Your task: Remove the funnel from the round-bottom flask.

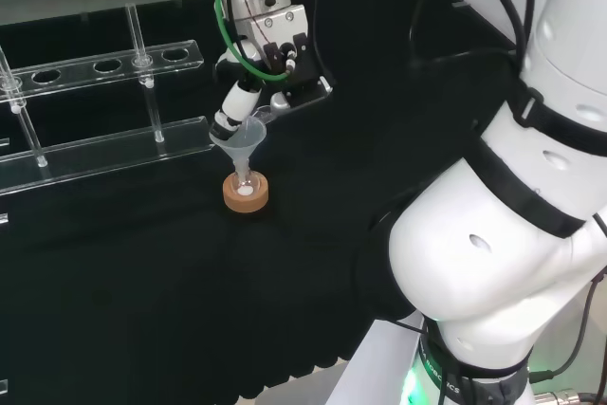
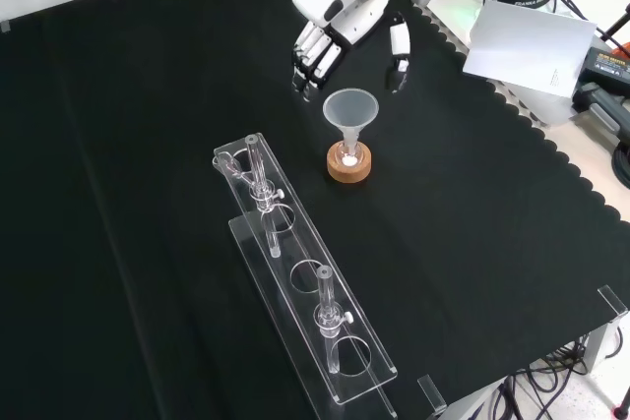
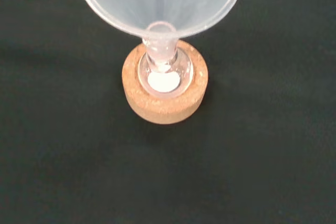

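Bare cloth surrounds the cork stand (image 2: 349, 164) on the table (image 2: 148, 145); in the front view the clear rack (image 2: 305, 282) lies just beside it at lower left. The clear funnel (image 2: 350, 110) sits upright in the flask (image 3: 165, 72) on the stand. The hand (image 2: 340, 22) hangs above, fingers spread wide, holding nothing.

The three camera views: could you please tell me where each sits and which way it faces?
Head view: behind and above the arm's base, looking over white links at the hand by the funnel.
Front view: opposite, looking down; the hand enters from the top.
Wrist view: close over the funnel and cork ring.
All share the funnel.
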Available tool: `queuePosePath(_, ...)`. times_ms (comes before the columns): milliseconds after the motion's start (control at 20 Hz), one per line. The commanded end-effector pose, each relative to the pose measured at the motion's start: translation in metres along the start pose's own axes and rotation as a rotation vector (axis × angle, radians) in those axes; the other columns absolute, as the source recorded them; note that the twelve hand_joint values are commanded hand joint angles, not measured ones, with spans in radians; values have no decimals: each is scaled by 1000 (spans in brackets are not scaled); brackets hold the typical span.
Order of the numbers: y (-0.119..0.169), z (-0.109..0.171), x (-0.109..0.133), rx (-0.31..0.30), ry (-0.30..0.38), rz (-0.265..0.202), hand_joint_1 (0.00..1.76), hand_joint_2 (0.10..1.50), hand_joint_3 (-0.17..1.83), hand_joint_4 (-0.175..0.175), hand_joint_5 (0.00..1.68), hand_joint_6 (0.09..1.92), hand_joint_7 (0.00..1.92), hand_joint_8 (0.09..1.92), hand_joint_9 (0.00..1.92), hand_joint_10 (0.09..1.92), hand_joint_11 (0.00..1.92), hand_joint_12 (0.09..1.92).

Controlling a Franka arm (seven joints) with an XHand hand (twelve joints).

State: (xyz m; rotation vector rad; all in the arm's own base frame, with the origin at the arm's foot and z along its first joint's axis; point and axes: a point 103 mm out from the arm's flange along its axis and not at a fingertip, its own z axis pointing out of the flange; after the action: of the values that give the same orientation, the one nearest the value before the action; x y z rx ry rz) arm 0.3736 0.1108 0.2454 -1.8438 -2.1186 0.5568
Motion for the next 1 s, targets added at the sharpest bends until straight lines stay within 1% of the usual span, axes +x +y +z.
queuePosePath(50, 12, 10, 3, 23, -9, 0, 612, 654, 333, -6, 80, 87, 0, 290, 21, 856, 197, 1506)
queuePosePath(250, 18, 15, 4, 46, -14, -10, 615, 661, 310, 4, 17, 87, 0, 163, 0, 821, 180, 1510)
queuePosePath(350, 22, 19, 5, 51, -14, -14, 616, 662, 303, 10, 3, 87, 0, 130, 0, 805, 178, 1511)
queuePosePath(400, 23, 21, 6, 50, -16, -15, 617, 662, 301, 11, 1, 87, 0, 124, 0, 801, 177, 1511)
queuePosePath(500, 26, 24, 9, 28, -30, -8, 618, 661, 297, 13, 0, 87, 0, 124, 0, 808, 180, 1512)
queuePosePath(700, 28, 29, 12, 4, -65, -2, 641, 666, 274, 10, 17, 87, 0, 237, 19, 870, 215, 1502)
queuePosePath(1000, 31, 34, 12, -15, -105, 8, 688, 670, 269, 2, 100, 87, 0, 383, 75, 865, 255, 1482)
